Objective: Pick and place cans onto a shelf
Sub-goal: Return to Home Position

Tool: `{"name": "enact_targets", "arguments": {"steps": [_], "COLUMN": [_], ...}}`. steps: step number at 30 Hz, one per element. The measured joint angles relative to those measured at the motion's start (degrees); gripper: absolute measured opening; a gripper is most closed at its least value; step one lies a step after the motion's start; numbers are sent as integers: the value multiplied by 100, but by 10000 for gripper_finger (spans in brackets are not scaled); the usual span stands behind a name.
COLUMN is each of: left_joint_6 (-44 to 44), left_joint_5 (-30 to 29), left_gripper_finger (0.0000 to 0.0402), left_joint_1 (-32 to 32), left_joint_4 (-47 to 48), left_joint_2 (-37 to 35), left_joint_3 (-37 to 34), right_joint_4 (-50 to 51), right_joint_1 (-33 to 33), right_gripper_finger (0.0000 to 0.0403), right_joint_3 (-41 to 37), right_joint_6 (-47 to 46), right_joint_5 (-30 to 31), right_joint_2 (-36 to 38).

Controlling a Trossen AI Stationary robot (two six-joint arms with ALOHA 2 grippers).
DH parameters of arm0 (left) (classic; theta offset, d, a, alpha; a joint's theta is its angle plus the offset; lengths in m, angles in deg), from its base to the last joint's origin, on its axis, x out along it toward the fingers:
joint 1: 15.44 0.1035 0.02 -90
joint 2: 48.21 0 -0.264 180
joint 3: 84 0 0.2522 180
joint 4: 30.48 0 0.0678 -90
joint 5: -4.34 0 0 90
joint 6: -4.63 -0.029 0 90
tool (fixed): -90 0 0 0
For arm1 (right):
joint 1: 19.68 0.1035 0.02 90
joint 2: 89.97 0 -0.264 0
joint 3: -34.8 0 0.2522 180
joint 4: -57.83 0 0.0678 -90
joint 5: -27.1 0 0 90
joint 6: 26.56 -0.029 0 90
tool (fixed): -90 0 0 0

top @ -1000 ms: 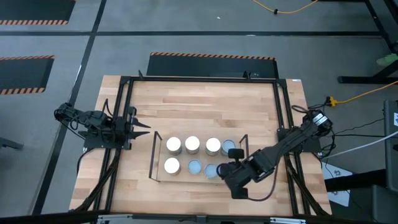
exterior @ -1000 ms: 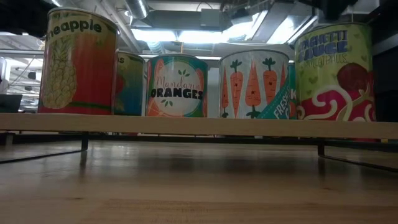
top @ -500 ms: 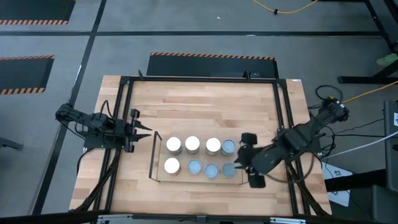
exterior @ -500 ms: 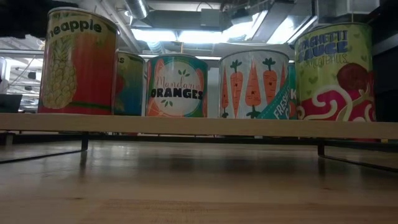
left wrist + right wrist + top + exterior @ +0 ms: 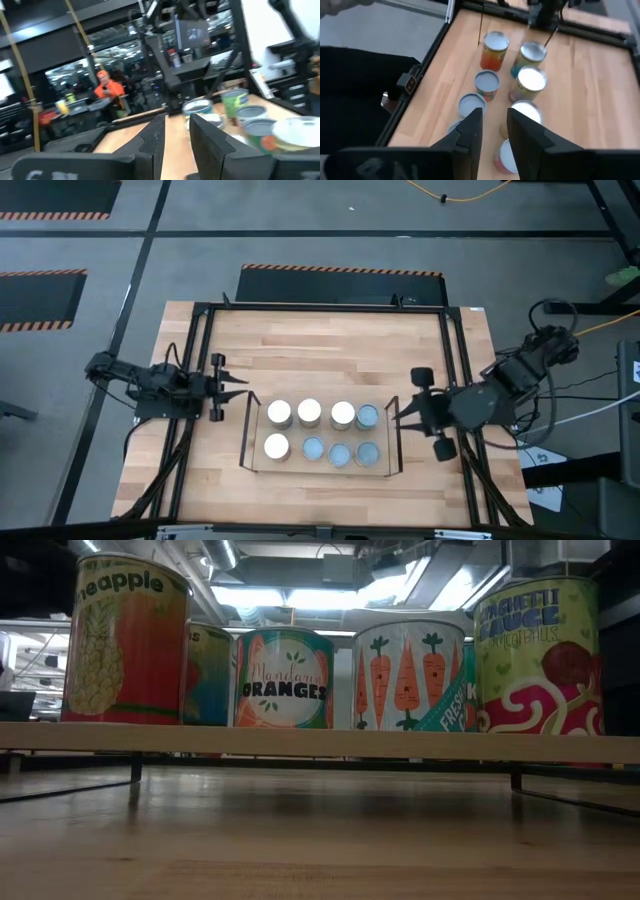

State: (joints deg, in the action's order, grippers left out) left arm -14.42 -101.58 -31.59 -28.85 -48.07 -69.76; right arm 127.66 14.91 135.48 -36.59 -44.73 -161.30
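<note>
While eight cans stand upright on the shelf, left pincer and right pincer flank its ends, slightly spread.

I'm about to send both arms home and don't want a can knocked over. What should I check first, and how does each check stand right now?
1. All eight cans on the shelf, in two rows of four: ok.
2. Every can upright, none tipped: ok.
3. Left claw open, holding nothing, apart from the shelf's left end: ok.
4. Right claw open, holding nothing: ok.
5. Gap between the right claw and the shelf's right wire end, which it is well above: ok.
6. Person in orange stands far beyond the table: ok.
</note>
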Motion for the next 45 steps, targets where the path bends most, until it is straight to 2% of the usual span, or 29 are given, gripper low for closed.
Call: {"name": "enact_targets", "arguments": {"steps": [4,6,11,18,26,39,45], "left_joint_6": [-13,21,327,838,968,951,956], "left_joint_5": [-91,-157,-130,443,687,686,686], "left_gripper_finger": [82,82,82,82,82,82,82], "left_joint_1": [391,591,1018,1375,1480,1478,1478], "left_joint_4": [140,243,606,954,998,1006,1008], "left_joint_2": [0,0,0,0,0,0,0], "left_joint_3": [0,0,0,0,0,0,0], "right_joint_4": [22,-205,-1181,-2546,-3415,-3986,-4448], "right_joint_1": [0,-2,-1,-62,-61,-61,-68], "right_gripper_finger": [94,94,94,94,94,94,94], "right_joint_3": [-69,-359,-1760,-3570,-4906,-6431,-7036], "right_joint_6": [306,445,569,569,414,639,1110], "right_joint_5": [24,23,22,-6,-27,22,36], "right_joint_2": [263,479,1379,2899,4307,5987,6695]}}
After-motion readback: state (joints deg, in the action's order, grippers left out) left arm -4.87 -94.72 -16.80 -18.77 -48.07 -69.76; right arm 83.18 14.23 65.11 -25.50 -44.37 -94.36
